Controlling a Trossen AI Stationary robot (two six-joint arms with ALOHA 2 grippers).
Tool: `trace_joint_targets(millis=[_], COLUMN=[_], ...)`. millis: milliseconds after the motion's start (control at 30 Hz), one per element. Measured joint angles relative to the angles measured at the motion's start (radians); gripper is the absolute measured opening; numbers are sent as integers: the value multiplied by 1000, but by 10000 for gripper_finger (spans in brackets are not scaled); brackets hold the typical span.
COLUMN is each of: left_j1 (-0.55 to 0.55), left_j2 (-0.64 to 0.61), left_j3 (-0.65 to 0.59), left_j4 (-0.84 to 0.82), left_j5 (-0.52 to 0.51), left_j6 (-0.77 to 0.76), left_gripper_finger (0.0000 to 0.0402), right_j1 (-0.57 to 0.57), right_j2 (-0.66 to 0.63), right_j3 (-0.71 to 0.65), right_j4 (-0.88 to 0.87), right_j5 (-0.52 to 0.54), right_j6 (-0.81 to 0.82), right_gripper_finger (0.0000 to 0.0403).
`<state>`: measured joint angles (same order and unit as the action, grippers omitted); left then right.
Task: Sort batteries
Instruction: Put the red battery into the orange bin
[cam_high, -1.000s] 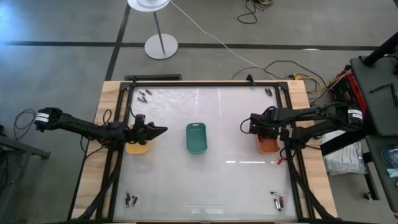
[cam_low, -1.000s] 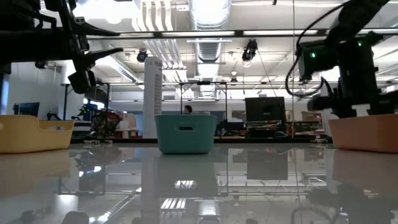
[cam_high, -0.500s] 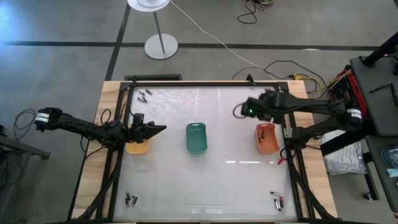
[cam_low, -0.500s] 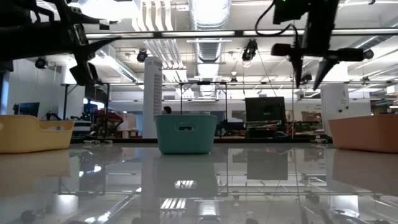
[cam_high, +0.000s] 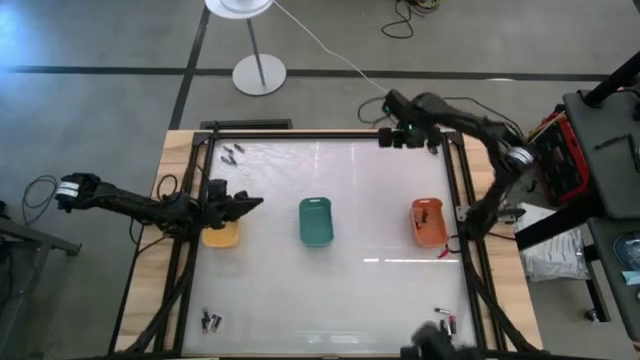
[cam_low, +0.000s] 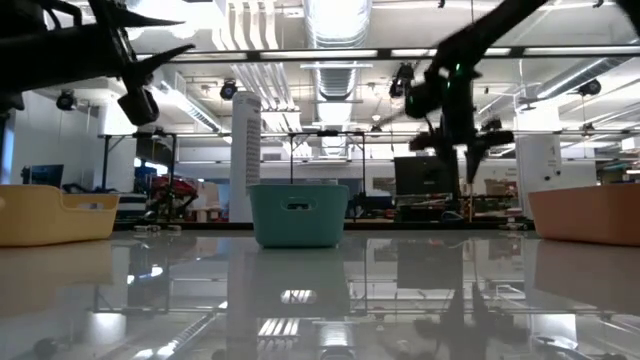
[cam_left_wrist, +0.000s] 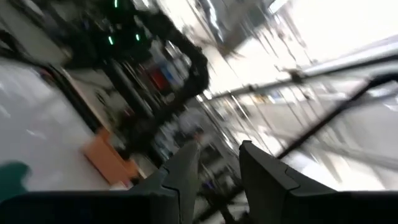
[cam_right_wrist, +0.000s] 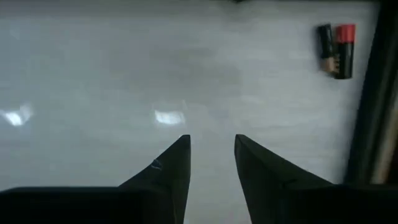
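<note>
A: Report the right end effector (cam_high: 388, 137).
B: It has moved off the orange tray (cam_high: 429, 222) to the tabletop's (cam_high: 370, 290) far right corner. In the right wrist view its fingers (cam_right_wrist: 168, 171) stand slightly apart with nothing between them; two batteries (cam_right_wrist: 336, 50), one black and one red-capped, lie side by side on the surface ahead.

A: Left end effector (cam_high: 255, 205)?
B: Slightly raised: it hovers above the yellow tray (cam_high: 221, 235). Its fingers (cam_left_wrist: 184, 171) show a narrow gap; nothing is visibly held.

A: Location of remaining batteries?
B: Small clusters sit at the far left corner (cam_high: 232, 153), near left corner (cam_high: 211, 321) and near right corner (cam_high: 447, 322). The green tray (cam_high: 316, 221) stands at centre.
</note>
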<state>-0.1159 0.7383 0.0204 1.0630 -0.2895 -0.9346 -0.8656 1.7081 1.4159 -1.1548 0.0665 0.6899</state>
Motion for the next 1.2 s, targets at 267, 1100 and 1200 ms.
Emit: trace_joint_targets(millis=[267,1100,1200], left_j1=[66,217,216], left_j2=[0,15,22], left_j3=[0,0,0], left_j4=[-6,-26,-25], left_j5=[-107,-165,-166], left_j6=[17,52,51], left_gripper_finger=[100,100,100], right_j1=[-235,-366,-365], right_j2=[223,512,539], right_j3=[157,561,556], right_j4=[-200,-417,-415], right_j5=[-14,122,113], right_j6=[-275,-543,-592], right_gripper_finger=[111,105,106])
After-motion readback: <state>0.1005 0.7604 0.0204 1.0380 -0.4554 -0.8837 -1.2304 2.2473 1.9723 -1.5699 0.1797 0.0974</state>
